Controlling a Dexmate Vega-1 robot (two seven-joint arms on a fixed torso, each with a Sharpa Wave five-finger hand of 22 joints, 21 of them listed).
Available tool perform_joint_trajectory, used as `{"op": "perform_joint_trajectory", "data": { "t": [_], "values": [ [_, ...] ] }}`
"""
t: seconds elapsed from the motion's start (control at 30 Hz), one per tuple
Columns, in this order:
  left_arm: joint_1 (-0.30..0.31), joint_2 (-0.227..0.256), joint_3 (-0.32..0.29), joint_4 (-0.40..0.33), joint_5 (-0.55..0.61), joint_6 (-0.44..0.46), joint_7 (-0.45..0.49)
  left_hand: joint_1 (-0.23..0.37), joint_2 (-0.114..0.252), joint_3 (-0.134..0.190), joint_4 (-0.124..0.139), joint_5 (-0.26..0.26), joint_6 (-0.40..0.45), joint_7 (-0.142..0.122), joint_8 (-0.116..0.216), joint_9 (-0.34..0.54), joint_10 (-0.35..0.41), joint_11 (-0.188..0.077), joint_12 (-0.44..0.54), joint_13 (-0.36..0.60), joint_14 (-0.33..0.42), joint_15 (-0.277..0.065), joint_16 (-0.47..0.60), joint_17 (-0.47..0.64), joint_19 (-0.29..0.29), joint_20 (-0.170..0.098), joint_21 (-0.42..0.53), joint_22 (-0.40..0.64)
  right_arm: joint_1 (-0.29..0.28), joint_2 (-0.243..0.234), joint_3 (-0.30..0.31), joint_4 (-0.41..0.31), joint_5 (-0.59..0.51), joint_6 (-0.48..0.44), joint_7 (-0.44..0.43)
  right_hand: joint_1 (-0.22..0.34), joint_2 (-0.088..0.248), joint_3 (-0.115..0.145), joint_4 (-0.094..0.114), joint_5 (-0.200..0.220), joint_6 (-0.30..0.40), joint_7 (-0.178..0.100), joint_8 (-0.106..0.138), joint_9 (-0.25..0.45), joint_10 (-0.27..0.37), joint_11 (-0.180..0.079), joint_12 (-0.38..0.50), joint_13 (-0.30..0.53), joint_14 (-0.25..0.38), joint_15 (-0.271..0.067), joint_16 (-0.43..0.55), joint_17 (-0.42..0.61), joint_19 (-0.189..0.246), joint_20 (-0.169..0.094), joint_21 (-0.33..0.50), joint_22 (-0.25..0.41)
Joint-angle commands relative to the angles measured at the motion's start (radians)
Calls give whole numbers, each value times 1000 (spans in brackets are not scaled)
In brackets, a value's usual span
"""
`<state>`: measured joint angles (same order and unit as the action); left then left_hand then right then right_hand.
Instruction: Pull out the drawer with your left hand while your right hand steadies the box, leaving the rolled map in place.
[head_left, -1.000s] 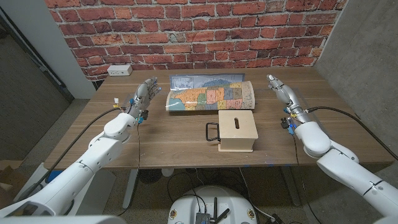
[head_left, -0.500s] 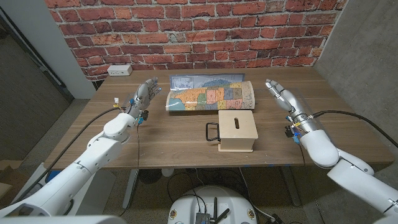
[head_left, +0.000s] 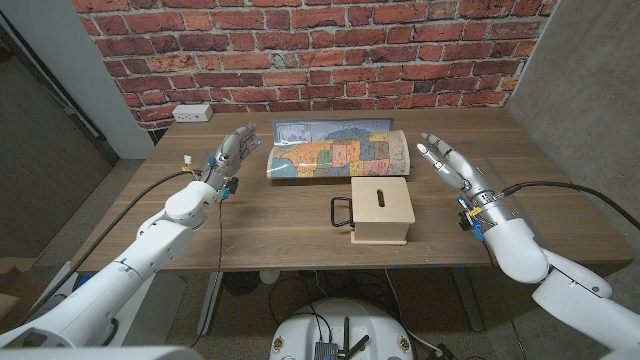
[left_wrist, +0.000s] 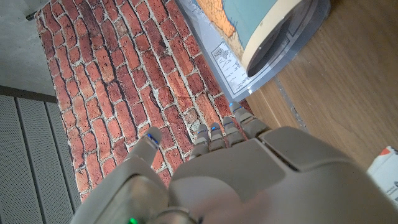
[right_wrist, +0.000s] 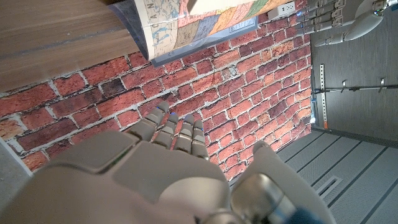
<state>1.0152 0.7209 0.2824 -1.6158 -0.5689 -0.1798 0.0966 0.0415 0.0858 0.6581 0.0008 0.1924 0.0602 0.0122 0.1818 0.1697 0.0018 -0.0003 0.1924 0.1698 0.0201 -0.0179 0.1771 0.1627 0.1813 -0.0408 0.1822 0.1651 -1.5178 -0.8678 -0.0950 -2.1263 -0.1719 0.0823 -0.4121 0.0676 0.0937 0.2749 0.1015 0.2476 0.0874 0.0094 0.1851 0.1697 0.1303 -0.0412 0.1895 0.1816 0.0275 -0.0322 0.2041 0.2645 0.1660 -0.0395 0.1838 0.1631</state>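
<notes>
A pale wooden box with a slot in its lid stands near the table's front middle; a black drawer handle sticks out of its left side. Behind it lies the rolled map, whose end also shows in the left wrist view and the right wrist view. My left hand hovers open left of the map, well away from the handle. My right hand is open too, fingers spread, to the right of the box and not touching it.
A white power outlet sits at the table's back left against the brick wall. Bare wooden tabletop stretches between my left hand and the box. Cables run along both arms.
My right hand has come forward and inward, toward the box's right side. My left hand has stayed where it was, and the box and the map have not moved.
</notes>
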Motion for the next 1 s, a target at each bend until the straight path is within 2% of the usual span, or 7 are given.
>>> {"op": "perform_joint_trajectory", "data": {
  "t": [0.03,0.43,0.73,1.0],
  "values": [
    [18,47,0,-44,56,-8,5,12,47,3,-9,0,11,-3,7,4,13,1,7,5,9,-5,2,3,13,-51,9,2,-28,10,-15,-34,-194,-52,-17,6,23,7,-3,5,4,-3,4,3,5,-5,3,3,2,-42,-1,-1,8,-51,2,2],
    [20,97,10,-74,137,-21,-13,22,57,15,-24,-1,34,-3,9,3,32,-8,9,5,28,-10,3,3,22,-56,10,2,-47,-8,-34,-69,-311,-120,-3,5,25,11,-3,2,12,-8,5,3,8,-12,3,3,7,-45,1,-5,14,-56,4,2],
    [-25,115,49,-75,243,-49,-39,26,61,21,-31,-1,44,-3,9,3,40,-9,9,5,35,-14,3,3,29,-60,11,2,-65,-36,-47,-108,-400,-176,18,5,27,15,-4,1,3,-12,0,3,2,-16,0,3,-1,-49,-1,-8,12,-59,2,2],
    [-80,139,84,-67,306,-72,-109,28,62,25,-36,-2,47,-5,8,4,41,-13,7,5,39,-18,2,3,33,-62,12,2,-86,-67,-52,-142,-483,-238,47,5,29,19,-4,-1,7,-12,2,3,6,-18,1,3,2,-49,0,-10,15,-59,3,2]
  ]
}}
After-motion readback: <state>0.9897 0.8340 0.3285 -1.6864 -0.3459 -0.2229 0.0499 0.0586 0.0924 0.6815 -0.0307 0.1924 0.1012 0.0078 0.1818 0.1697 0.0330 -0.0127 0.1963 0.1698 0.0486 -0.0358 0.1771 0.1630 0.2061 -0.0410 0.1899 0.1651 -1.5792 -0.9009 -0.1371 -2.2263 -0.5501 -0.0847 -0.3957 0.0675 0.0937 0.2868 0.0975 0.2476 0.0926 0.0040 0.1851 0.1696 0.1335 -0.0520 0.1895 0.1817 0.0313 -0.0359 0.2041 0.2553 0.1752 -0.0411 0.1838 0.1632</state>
